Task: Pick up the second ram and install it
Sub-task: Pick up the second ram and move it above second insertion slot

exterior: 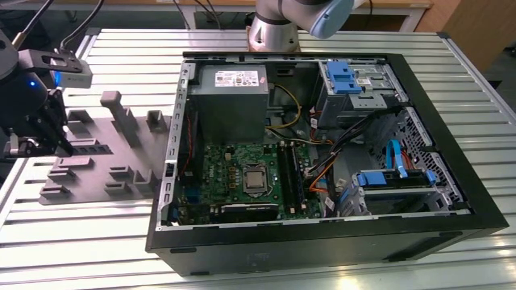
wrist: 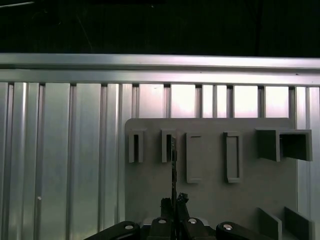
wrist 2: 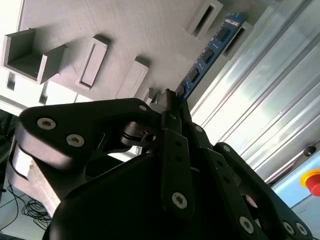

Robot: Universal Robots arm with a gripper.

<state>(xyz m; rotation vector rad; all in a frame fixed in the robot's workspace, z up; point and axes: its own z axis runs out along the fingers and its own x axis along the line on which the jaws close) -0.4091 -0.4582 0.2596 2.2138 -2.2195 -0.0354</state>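
**Exterior view:** The hand (exterior: 40,145) hangs at the exterior view's left, above the grey fixture plate (exterior: 105,157). The plate lies on the slatted table (exterior: 81,241), just beside the open computer case (exterior: 322,241).

**Second wrist view:** The fingers (wrist 2: 175,145) are clenched on one end of the second ram (wrist 2: 207,52), a blue board with dark chips. Its far end reaches toward a slot in the plate.

**First wrist view:** The ram (wrist: 173,165) appears edge-on as a thin line over the plate. Contact with the plate cannot be determined.
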